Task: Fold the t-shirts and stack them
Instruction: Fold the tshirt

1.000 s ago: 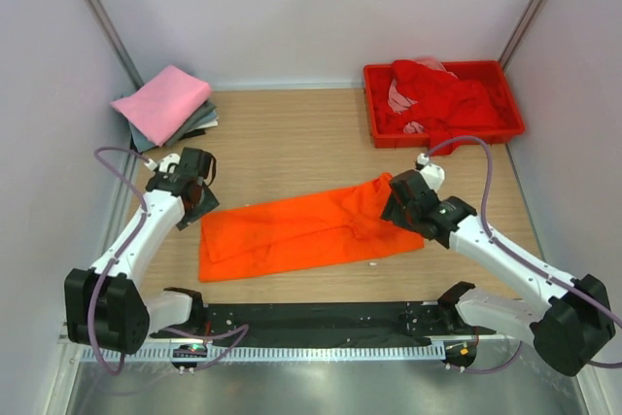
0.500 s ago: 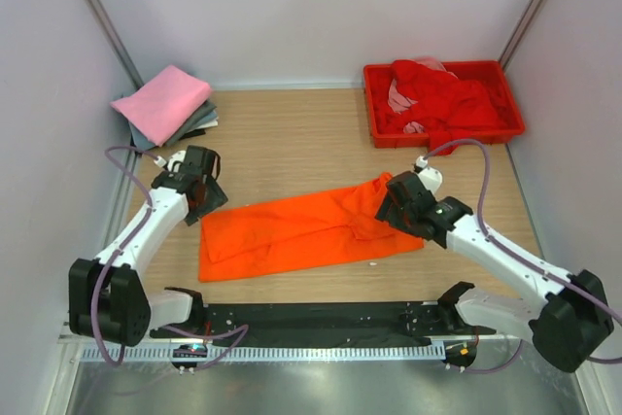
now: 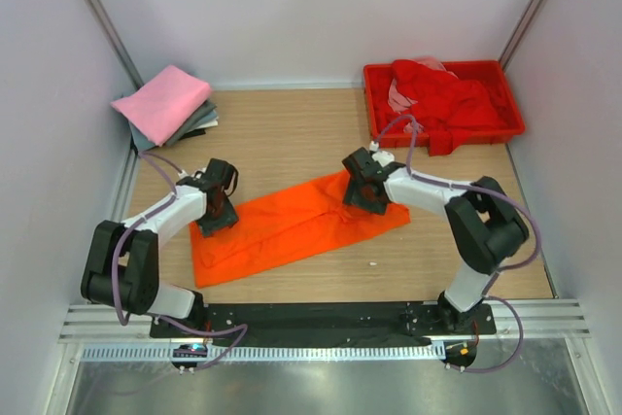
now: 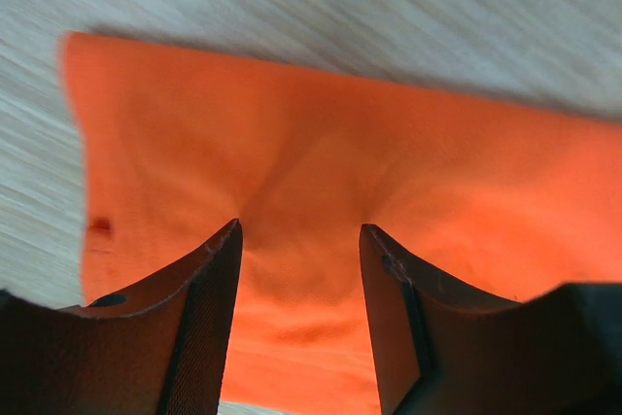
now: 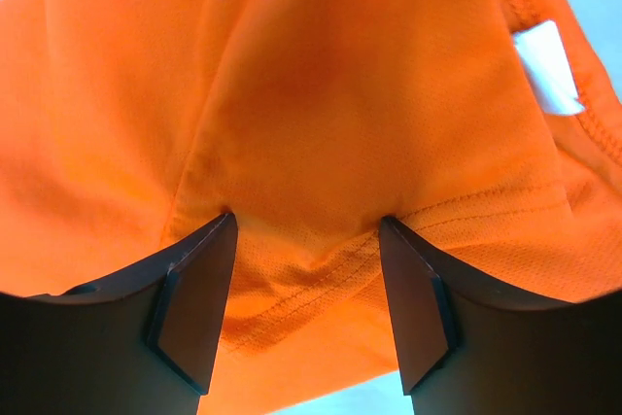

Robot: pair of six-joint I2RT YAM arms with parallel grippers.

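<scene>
Middle of worktop (image 3: 292, 138): orange t-shirt (image 3: 292, 228) under left hand (image 3: 216, 211) and right hand (image 3: 361, 191).
Each hand's fingers stand apart, tips pressing the shirt's ends, cloth puckering between them. Far-left corner: folded pink t-shirt (image 3: 163, 102). Far-right corner: tray (image 3: 491, 134) of red t-shirts (image 3: 437, 99).

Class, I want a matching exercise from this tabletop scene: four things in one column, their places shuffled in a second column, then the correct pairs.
1. orange t-shirt
2. pink t-shirt
3. red tray
4. red t-shirt

A. far right corner of the table
B. bunched up inside the tray
C. lying flat in the middle of the table
D. folded, far left corner

Pairs: 1-C, 2-D, 3-A, 4-B
</scene>
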